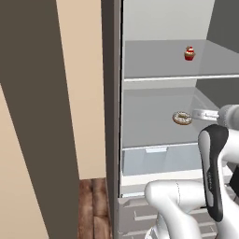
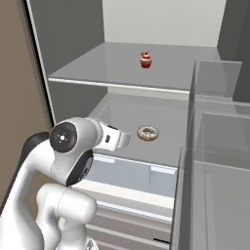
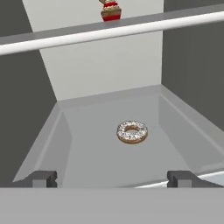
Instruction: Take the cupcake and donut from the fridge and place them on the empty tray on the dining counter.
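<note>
The pincer (image 3: 112, 178) is spread wide and holds nothing. The donut (image 3: 132, 132) lies flat on the fridge shelf (image 3: 96, 144) just ahead of it, the cupcake (image 3: 110, 10) above. Likely light, soft and crumbly: pinch gently across the ring.

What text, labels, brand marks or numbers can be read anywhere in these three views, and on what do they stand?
None: no readable text in any view.
The fridge shelves and walls are plain grey, unmarked.
The donut shows only speckled glaze.
The cupcake has a plain red wrapper.
The robot arm carries no legible lettering.
</note>
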Tool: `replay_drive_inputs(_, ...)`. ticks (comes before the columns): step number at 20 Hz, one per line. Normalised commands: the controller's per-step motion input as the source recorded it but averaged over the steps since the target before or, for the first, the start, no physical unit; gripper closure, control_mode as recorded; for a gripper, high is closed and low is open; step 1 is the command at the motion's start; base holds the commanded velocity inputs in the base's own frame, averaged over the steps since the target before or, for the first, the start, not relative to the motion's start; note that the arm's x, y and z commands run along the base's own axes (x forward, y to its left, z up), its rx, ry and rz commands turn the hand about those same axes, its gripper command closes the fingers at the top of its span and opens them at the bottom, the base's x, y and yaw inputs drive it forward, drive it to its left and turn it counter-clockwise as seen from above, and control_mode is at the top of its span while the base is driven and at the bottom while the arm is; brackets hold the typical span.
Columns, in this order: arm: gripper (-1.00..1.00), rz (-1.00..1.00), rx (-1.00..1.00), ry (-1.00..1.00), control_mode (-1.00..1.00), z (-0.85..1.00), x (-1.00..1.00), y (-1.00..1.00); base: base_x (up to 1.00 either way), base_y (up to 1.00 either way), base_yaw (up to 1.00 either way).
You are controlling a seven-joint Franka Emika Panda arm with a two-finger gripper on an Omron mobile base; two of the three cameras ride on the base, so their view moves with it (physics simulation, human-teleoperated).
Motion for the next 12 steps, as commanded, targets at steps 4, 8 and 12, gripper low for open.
replay_drive_inputs(4, -1.00, 0.00, 0.00, -0.02, -1.00, 0.33, -0.12, 0.00, 0.00, 0.00, 0.00)
replay_drive_inputs(8, -1.00, 0.00, 0.00, -0.05, -1.00, 0.53, -0.09, 0.00, 0.00, 0.00, 0.00)
replay_drive_inputs(12, -1.00, 0.00, 0.00, 0.00, -1.00, 0.57, -0.05, 0.00, 0.00, 0.00, 0.00)
